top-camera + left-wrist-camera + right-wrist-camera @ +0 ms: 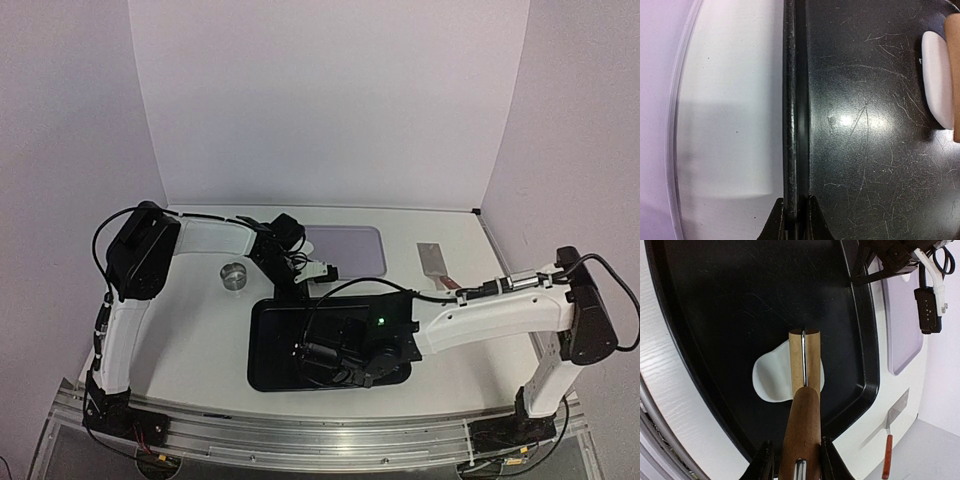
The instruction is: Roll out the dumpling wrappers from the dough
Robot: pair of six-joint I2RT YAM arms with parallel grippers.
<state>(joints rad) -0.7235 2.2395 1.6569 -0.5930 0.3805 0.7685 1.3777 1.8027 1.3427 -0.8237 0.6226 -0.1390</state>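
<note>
The dough (771, 377) lies flattened in the black tray (700, 315) under the wooden rolling pin (802, 415), which the right jaws pinch, arm stretched low across the tray. The left jaws clamp the tray's rim, clear only in the left wrist view.

On the tray (272, 345), the left gripper (298, 295) blocks the 11 o'clock rim, the rolling pin (812, 365) the dough (771, 377); 9 o'clock side open.
</note>
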